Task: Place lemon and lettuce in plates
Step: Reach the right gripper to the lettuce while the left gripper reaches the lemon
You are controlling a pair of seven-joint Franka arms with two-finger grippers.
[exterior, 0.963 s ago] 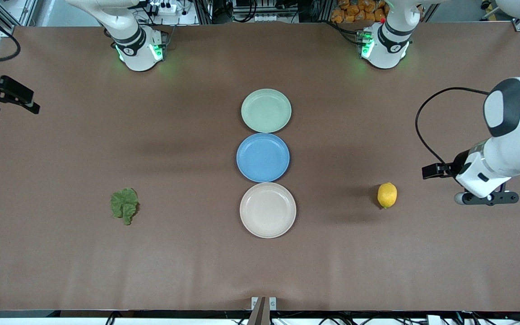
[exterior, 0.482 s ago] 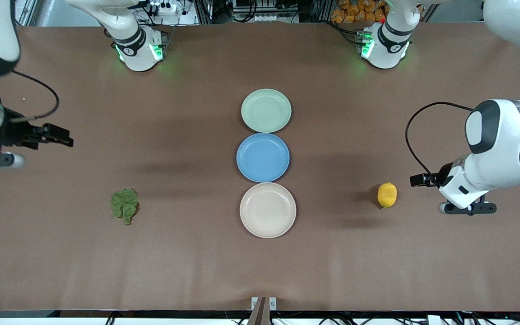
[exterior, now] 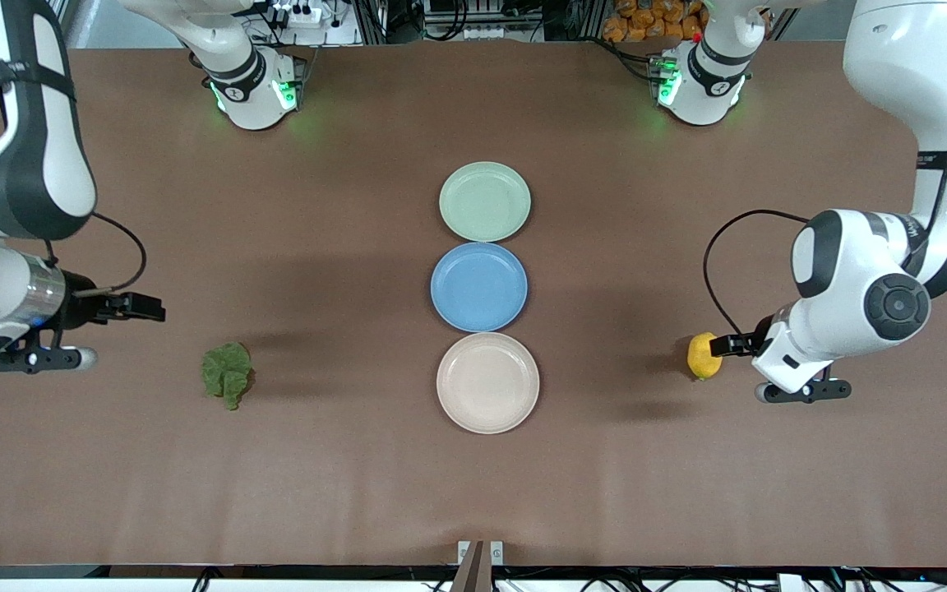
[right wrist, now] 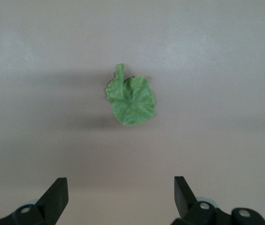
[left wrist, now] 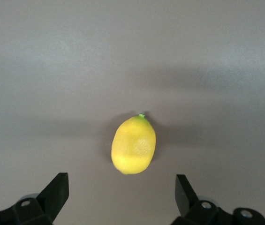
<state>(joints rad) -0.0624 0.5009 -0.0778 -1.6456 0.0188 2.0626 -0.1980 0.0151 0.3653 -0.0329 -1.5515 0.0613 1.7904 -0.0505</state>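
Both arms now closer, left gripper (left wrist: 122, 197) fingers apart over lemon (exterior: 703, 355), right gripper (right wrist: 120, 197) likewise near lettuce (exterior: 227, 373).

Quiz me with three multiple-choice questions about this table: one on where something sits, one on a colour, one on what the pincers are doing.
1. Where is the blue plate?
A. On the lettuce
B. Between the mint plate and the cream plate
C. At the table's edge

2. What colour is the plate nearest the front camera?
A. Cream
B. Red
C. Blue

3. How do the two pincers stand?
A. Both shut on food
B. One holds a plate
C. Both open, holding nothing

Answers:
1 B: the mint plate, blue plate and cream plate form one row.
2 A: the cream plate lies lowest.
3 C: the left pincer is open above the lemon; the right pincer is open near the lettuce.
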